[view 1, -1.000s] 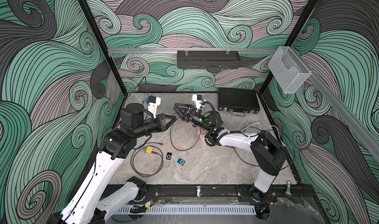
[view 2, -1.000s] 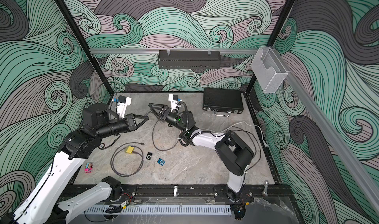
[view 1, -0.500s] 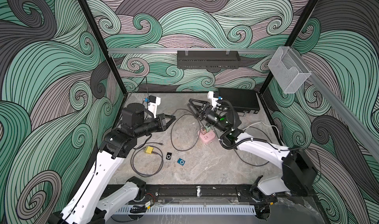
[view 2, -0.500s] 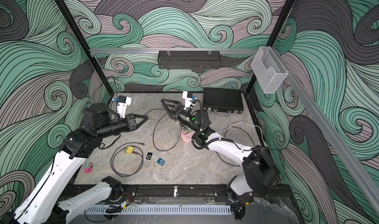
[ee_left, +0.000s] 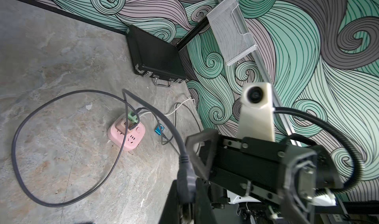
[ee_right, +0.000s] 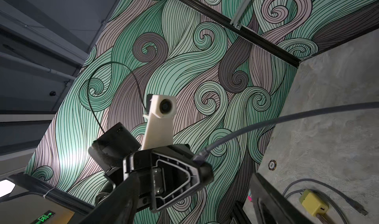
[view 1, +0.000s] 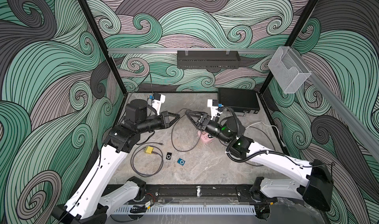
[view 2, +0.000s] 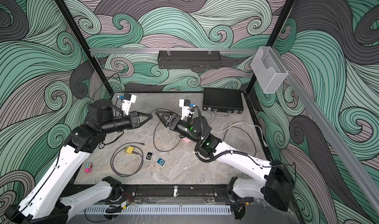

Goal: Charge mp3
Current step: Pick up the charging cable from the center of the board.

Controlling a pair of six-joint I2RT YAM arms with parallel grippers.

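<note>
Both black mp3 [view 1: 168, 156] and blue mp3 [view 1: 181, 162] lie by charger [view 1: 149, 149]; left gripper [view 1: 178, 116] clamps cable [ee_left: 185, 178], right gripper [view 1: 188, 115] gapes near pink strip [ee_left: 131, 139].

Swirling wave-pattern walls [view 1: 184, 18] — green, mauve and grey — enclose a grey marbled tabletop [view 1: 205, 167] framed by black posts [view 1: 98, 38]. An aluminium rail [view 1: 143, 50] on the back wall carries a black mesh shelf [view 1: 208, 59]; a clear mesh bin [view 1: 287, 71] hangs on a side wall.

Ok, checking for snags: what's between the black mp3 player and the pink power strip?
Between black mp3 player and pink power strip: a loop of grey cable, nothing else, in both top views.
</note>
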